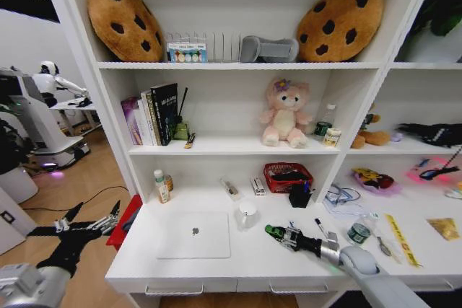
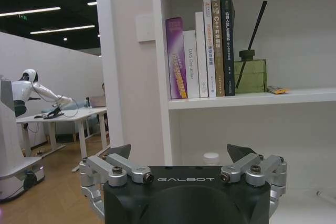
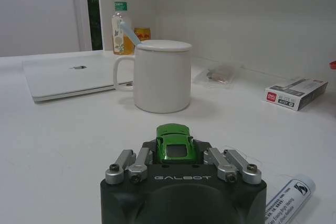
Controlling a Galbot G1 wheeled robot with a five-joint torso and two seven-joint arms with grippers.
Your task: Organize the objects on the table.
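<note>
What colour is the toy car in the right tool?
Green toy car, best seen in the right wrist view.

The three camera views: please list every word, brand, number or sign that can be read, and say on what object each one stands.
"GALBOT" on the left gripper housing, held off the table's left end.
"GALBOT" on the right gripper housing, shut on the green toy car.
"DAS Controller" on the white book spine.
"C++" on the tan book spine; the rest is unreadable.
"deli" on the small box; its number is blurred.
Apple logo on the closed laptop.
Bottle label: too small.
</note>
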